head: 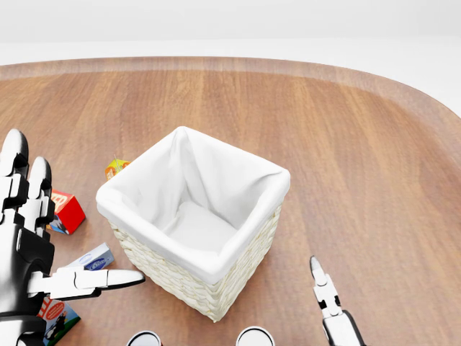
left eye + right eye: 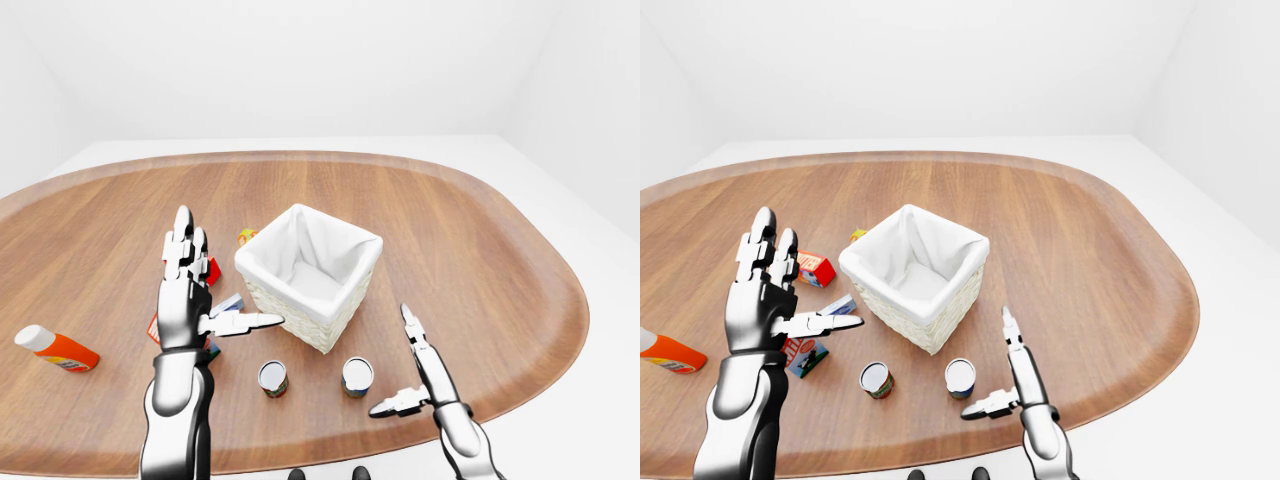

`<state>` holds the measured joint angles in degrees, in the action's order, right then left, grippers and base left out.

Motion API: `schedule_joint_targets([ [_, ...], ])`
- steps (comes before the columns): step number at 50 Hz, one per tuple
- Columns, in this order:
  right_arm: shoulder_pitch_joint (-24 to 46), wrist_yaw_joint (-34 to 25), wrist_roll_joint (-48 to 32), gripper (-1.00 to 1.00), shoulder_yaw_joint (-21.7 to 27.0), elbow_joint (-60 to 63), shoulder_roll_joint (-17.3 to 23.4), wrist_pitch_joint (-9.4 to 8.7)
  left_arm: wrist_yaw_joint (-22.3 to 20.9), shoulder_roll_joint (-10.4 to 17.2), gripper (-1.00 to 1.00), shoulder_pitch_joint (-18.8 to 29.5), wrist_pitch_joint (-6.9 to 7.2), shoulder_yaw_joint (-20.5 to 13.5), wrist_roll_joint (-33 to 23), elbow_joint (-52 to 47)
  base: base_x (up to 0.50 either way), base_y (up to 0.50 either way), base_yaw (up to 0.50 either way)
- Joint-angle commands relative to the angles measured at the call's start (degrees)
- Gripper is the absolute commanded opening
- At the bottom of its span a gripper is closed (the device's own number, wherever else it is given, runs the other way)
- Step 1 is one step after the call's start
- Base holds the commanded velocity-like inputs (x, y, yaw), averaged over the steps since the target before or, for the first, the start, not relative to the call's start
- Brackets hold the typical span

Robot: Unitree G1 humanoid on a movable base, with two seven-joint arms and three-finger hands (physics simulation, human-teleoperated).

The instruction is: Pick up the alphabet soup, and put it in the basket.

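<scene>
Hovering spread and empty beside the near-edge can (image 2: 960,378), the right hand (image 2: 1015,385) seems staged to grasp it for the basket (image 2: 915,275).

White-lined woven basket (image 2: 300,290), apparently cream

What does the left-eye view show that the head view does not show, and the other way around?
Only the left-eye view shows the orange bottle lying at the left, the full sides of two cans below the basket, and the right hand's spread thumb. Only the head view gives the close look down onto the basket's bare white lining. Both share the basket, the open left hand, the small boxes beside it and the wooden table.
</scene>
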<state>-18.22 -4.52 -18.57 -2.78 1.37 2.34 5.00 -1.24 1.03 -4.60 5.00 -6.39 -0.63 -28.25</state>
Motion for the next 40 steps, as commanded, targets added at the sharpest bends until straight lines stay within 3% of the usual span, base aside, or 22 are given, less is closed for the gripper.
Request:
schedule_joint_targets([
  [1, 0.68, 1.78, -3.07, 1.0, -1.96, -5.02, 0.42, 0.0, 0.0, 0.04, 1.0, 0.08, 0.0, -0.04, -0.03, 0.31, 0.0, 0.0, 0.0],
  [40, 4.54, 6.21, -7.09, 1.0, -4.73, -13.25, 0.01, 0.0, 0.04, -0.03, 1.0, -0.11, -0.09, 0.39, -0.5, 1.24, 0.0, 0.0, 0.0],
])
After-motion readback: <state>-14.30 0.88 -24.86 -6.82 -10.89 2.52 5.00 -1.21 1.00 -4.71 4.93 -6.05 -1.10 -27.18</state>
